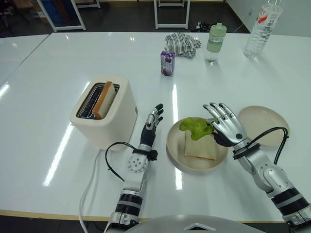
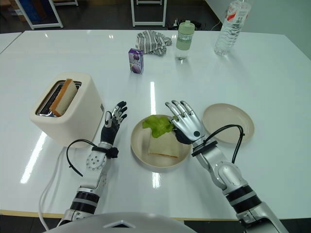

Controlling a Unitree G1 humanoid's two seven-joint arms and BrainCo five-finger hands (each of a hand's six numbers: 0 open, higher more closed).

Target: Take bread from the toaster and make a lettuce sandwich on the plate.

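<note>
The cream toaster [image 1: 111,125] stands on the white table at left, with one bread slice [image 1: 104,100] sticking up out of its slot. To its right is a beige plate [image 1: 172,145] holding a slice of bread [image 1: 200,147], with a green lettuce leaf [image 1: 196,127] held above the slice's far edge. My right hand [image 1: 227,127] hovers at the plate's right side with fingers stretched out, and the leaf's edge touches its thumb side. My left hand [image 1: 151,125] hovers between toaster and plate, fingers straight and holding nothing.
A second, empty beige plate [image 1: 266,120] sits right of my right hand. Further back are a small purple carton [image 1: 167,63], a striped cloth [image 1: 182,43], a green-lidded bottle [image 1: 215,42] and a water bottle [image 1: 261,26]. The toaster's white cord [image 1: 89,194] runs to the table's front edge.
</note>
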